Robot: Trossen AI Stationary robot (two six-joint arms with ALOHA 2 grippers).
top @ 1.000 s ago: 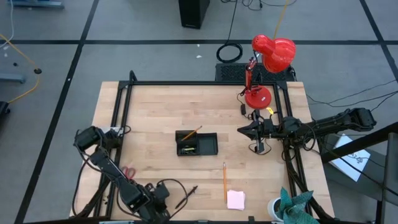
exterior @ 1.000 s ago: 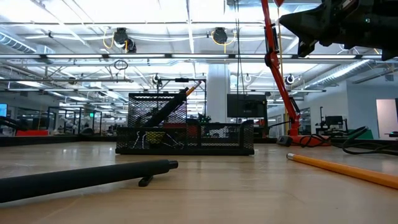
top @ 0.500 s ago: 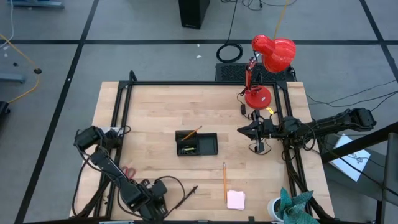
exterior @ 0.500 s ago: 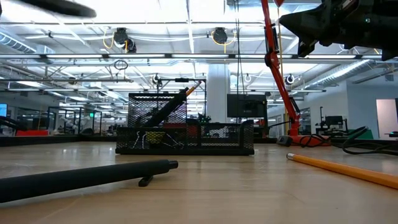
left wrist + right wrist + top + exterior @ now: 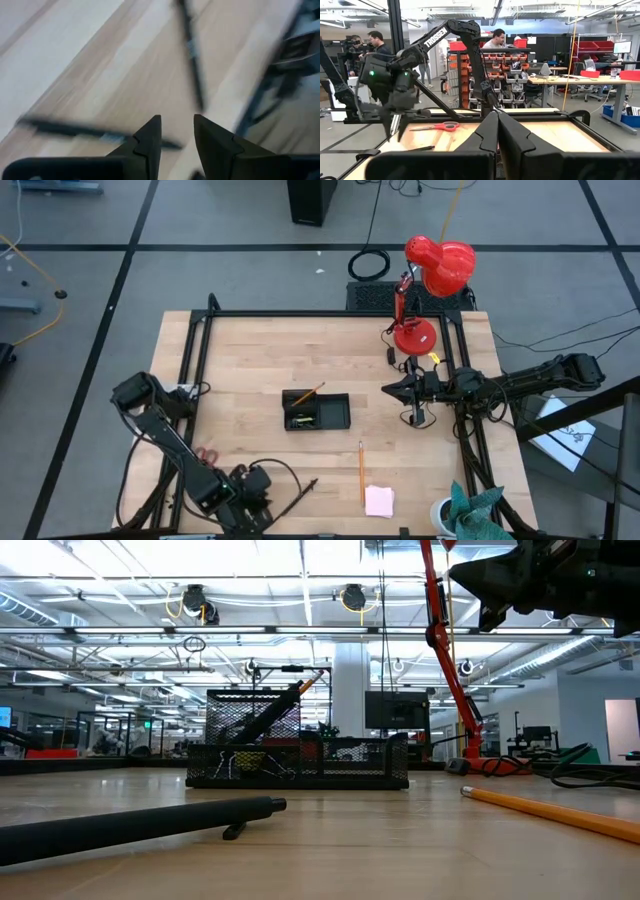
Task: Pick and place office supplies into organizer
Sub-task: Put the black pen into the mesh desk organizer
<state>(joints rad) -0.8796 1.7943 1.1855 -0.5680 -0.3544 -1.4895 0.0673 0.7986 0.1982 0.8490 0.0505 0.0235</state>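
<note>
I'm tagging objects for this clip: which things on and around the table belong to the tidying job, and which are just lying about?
Part of the job:
organizer
orange pencil
pink note pad
red-handled scissors
black pen
left gripper, open above the pens

Lying about:
red desk lamp
cable coil
teal potted plant

Mesh organizer (image 5: pixel 297 750) mid-table, pencil (image 5: pixel 305 683) leaning inside; black pen (image 5: pixel 140 827) foreground; orange pencil (image 5: pixel 555 813) right.

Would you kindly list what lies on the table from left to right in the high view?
Red-handled scissors → black pen → black organizer → orange pencil → pink note pad → red lamp base.
</note>
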